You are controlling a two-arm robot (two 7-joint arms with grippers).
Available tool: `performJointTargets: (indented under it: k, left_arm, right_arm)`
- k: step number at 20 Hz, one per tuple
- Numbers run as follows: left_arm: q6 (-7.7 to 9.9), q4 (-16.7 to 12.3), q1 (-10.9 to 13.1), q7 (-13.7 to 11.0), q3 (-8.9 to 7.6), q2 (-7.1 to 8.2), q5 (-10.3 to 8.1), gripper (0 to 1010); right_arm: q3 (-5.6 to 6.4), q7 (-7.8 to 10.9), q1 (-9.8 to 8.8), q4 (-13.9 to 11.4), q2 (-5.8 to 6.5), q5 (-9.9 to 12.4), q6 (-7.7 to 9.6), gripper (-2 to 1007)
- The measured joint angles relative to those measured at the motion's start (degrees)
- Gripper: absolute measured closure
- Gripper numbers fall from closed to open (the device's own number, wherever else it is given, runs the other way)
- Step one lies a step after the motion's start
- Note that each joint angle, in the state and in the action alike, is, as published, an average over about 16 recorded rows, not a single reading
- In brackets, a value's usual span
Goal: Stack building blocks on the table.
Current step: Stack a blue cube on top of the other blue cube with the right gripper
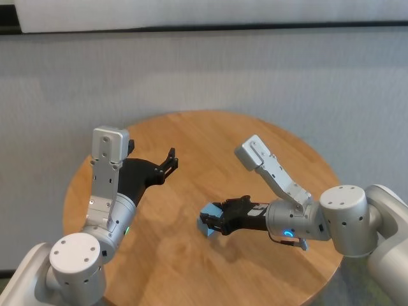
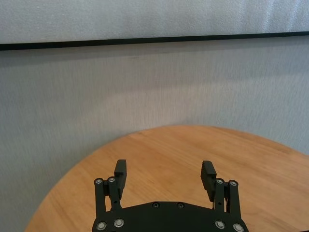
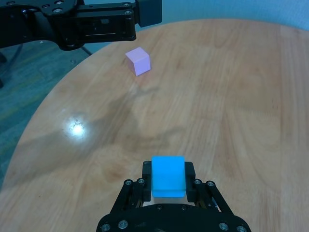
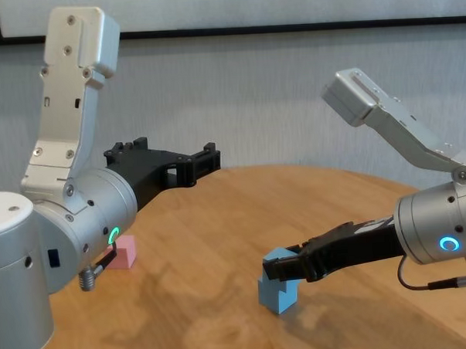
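R gripper (image 4: 287,269) clamped on blue cube (image 4: 277,261), sitting on 2nd blue (image 4: 278,293), frame centre; square edges before release; L gripper (image 2: 164,176) wide open, empty.

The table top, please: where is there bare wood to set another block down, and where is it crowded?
Bare wood lies along the table's far rim, beyond the open left gripper, and between the pink block and the right gripper. It is crowded mid-table, where the right gripper holds a blue block over another blue block.
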Motion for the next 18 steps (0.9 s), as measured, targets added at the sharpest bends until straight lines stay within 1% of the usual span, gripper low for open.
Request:
performJointTargets:
  k: [8, 18]
  left_arm:
    - [0.00, 0.00, 0.00, 0.00, 0.00, 0.00, 0.00, 10]
    - [0.00, 0.00, 0.00, 0.00, 0.00, 0.00, 0.00, 10]
  right_arm:
    - [-0.17, -0.16, 0.33, 1.09, -0.45, -0.26, -0.54, 643]
    - [-0.09, -0.22, 0.68, 2.06, -0.93, -0.63, -1.11, 643]
